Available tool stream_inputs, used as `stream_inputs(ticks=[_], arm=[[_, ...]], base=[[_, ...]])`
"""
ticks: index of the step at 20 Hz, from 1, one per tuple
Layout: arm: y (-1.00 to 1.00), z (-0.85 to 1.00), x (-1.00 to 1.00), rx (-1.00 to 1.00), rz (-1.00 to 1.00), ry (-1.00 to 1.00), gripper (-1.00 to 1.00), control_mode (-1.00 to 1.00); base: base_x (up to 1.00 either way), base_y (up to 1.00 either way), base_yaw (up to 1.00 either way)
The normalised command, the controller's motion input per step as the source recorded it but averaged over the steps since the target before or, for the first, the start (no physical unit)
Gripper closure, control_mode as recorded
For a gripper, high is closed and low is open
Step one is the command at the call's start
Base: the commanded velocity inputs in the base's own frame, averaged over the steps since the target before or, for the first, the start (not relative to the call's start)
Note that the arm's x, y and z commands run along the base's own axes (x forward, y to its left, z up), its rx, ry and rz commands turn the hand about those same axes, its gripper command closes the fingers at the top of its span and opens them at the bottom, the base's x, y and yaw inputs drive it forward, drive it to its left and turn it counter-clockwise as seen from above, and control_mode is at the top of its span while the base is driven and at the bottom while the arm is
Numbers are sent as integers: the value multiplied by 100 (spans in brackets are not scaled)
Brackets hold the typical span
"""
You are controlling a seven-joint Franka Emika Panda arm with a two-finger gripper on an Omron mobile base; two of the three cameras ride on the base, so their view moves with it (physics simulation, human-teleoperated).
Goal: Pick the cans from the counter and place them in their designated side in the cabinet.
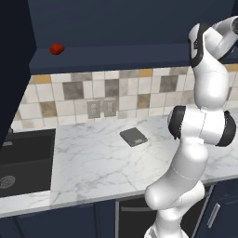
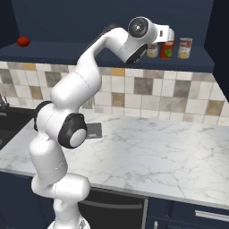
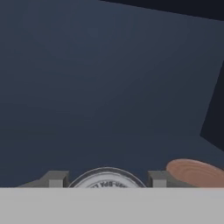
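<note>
Hand view: end effector (image 3: pixel 106 183) grasping a can (image 3: pixel 106 180), another can (image 3: pixel 197 173) beside.

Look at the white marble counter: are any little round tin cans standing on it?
No: the white marble counter carries just a flat dark grey square, while the tin cans stand up on the navy cabinet shelf.

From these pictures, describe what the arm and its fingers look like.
The arm is made of glossy white rounded segments with dark, nearly black bands at the joints, and a round grey cap on the wrist. No cables or markings show. In the hand view the fingers are small, blocky and grey.
</note>
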Motion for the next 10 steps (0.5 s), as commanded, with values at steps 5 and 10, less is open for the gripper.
stream_inputs(ticks=[5,10], arm=[[0,-14,8,-3,1,1,-100,-100],[-4,-2,8,-2,2,0,-100,-100]], base=[[0,0,0],[0,0,0]])
